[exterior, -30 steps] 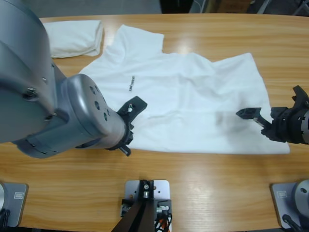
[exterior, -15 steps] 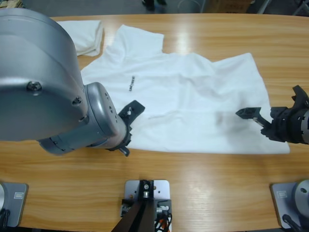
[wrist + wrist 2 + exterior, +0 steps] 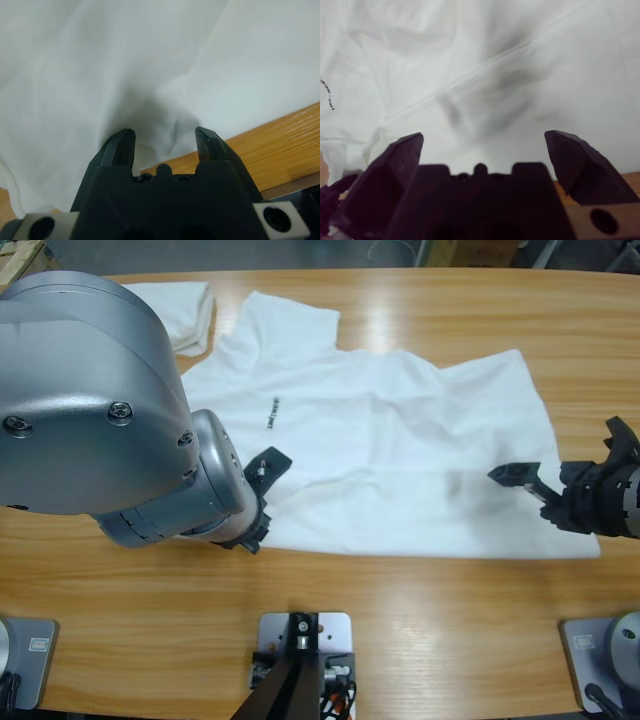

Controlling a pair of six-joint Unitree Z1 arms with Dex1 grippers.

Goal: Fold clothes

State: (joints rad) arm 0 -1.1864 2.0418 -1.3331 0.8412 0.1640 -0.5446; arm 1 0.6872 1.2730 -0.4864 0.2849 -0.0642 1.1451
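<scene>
Shirt fabric, the lettered white T-shirt [image 3: 390, 455], lies spread flat across the middle of the table [image 3: 420, 625], with a second folded shirt [image 3: 185, 315] at the upper left. Over the last second the left claw [image 3: 262, 502] has edged left along the shirt's lower-left hem, jaws part open astride a small pucker, not yet pinching. The right claw [image 3: 530, 485] stays put, spread wide over the right side. Judging by this, the grasp is imminent.
</scene>
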